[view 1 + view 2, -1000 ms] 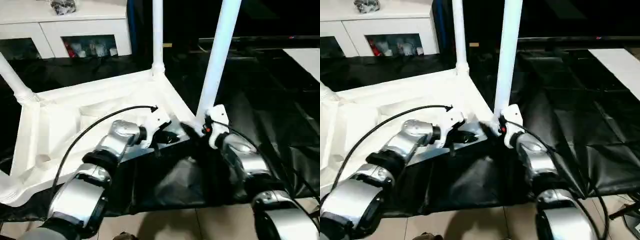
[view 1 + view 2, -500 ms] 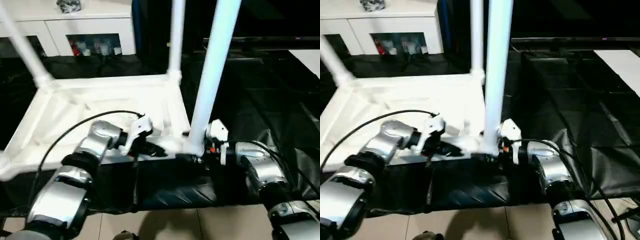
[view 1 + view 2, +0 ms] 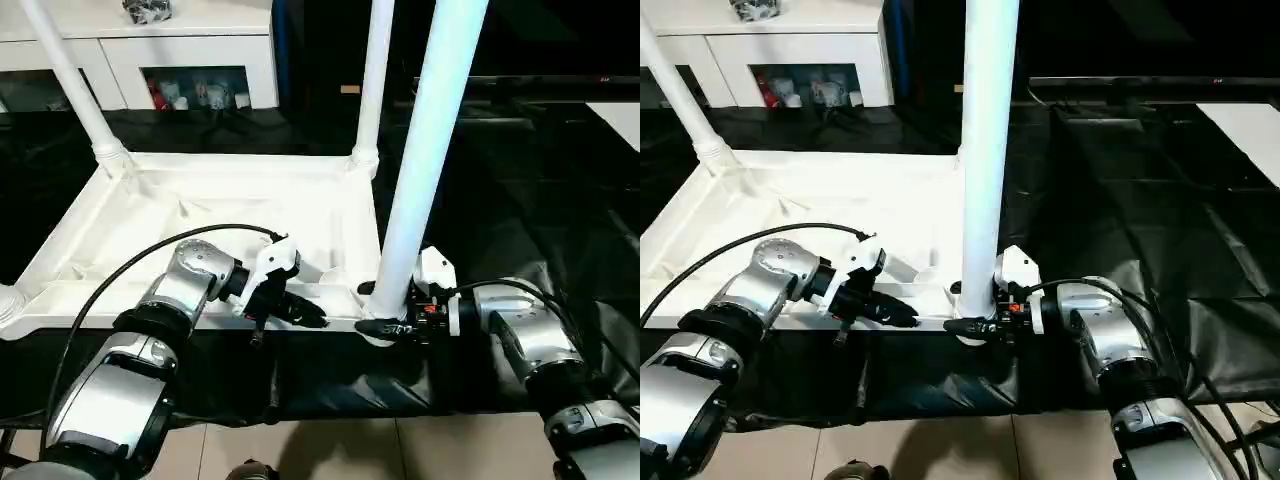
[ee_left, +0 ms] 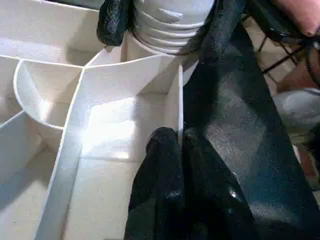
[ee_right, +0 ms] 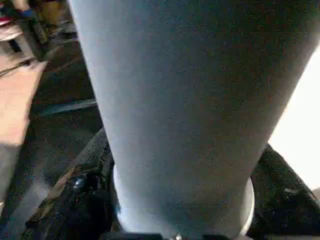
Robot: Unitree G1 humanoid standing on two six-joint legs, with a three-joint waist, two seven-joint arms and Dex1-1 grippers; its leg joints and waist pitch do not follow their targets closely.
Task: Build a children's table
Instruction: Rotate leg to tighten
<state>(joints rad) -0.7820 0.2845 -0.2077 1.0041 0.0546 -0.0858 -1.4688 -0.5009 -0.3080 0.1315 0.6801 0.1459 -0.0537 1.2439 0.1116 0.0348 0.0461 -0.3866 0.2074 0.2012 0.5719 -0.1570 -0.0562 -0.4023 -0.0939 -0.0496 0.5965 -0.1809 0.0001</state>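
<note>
Table top [image 3: 200, 215] lies underside-up, legs vertical. Right claw [image 3: 385, 322] grasps near leg [image 3: 425, 150] base; left claw [image 4: 172, 145] clenched on near rim.

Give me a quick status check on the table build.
Left hand shut on tabletop rim. Right hand shut on near leg at its corner socket. Nothing in the way.

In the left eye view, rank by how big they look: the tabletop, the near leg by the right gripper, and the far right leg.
1. tabletop, largest.
2. near leg, thick and tall, though nearness to the camera inflates it.
3. far right leg, thinnest; probably the same real size as the near one, just farther off.
</note>
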